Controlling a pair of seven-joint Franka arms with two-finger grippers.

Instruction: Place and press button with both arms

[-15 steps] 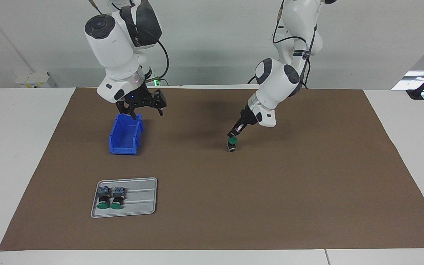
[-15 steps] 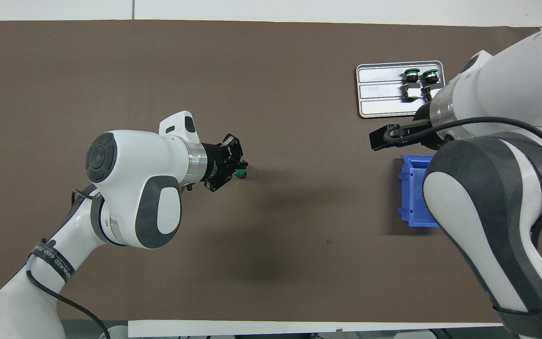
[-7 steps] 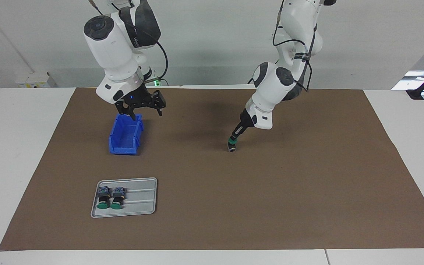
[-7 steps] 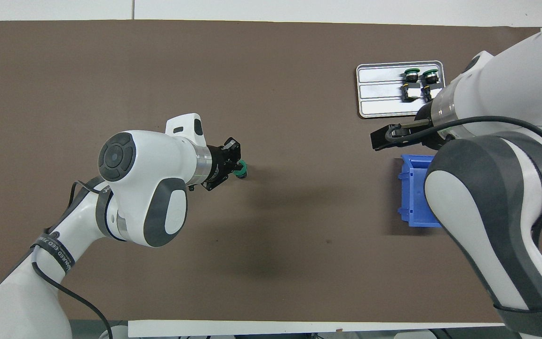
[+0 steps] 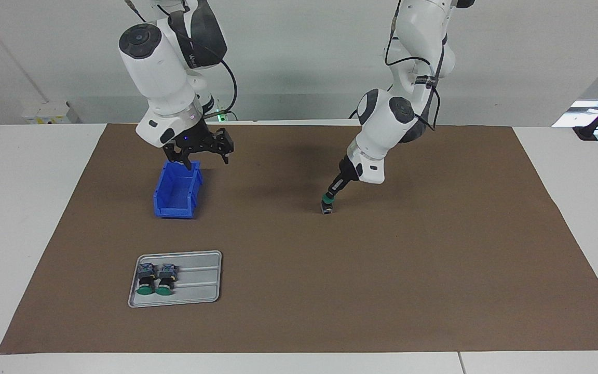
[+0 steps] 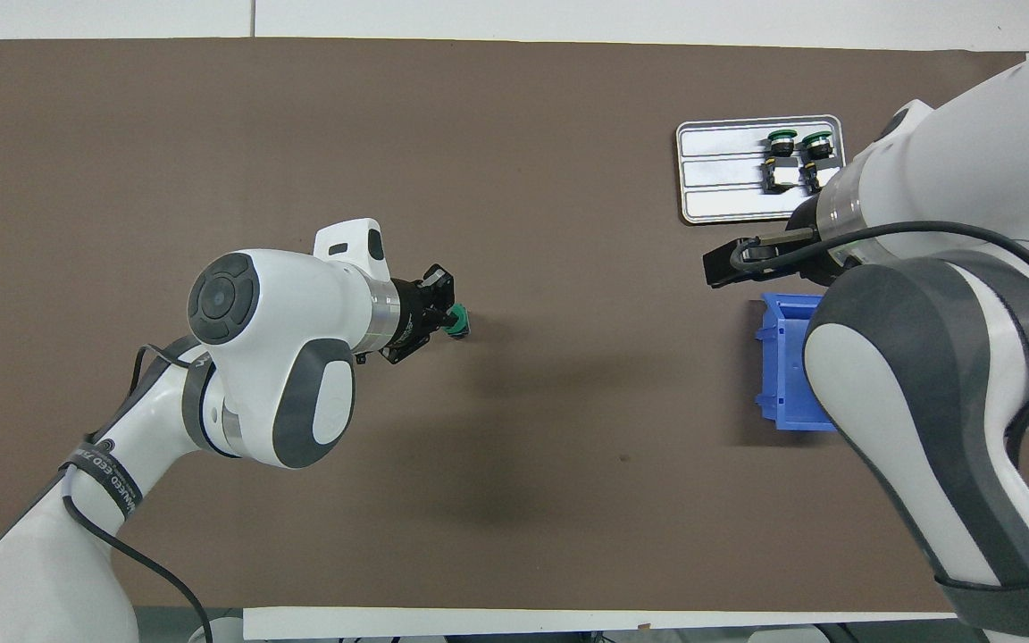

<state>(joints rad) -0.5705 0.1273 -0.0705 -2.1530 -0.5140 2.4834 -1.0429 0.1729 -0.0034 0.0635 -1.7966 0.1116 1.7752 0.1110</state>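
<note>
A button with a green cap stands upright on the brown mat near the table's middle, also seen from overhead. My left gripper slants down onto it, shut, its tip touching the green cap. My right gripper hangs open with nothing in it over the mat beside a blue bin. In the overhead view the right gripper shows between the bin and the tray.
A grey metal tray lies farther from the robots than the bin, toward the right arm's end of the table, and shows from overhead too. On it lie two more green-capped buttons.
The left arm's wrist has swung and straightened over the button while the tip came down onto the green cap. The right gripper has barely shifted.
</note>
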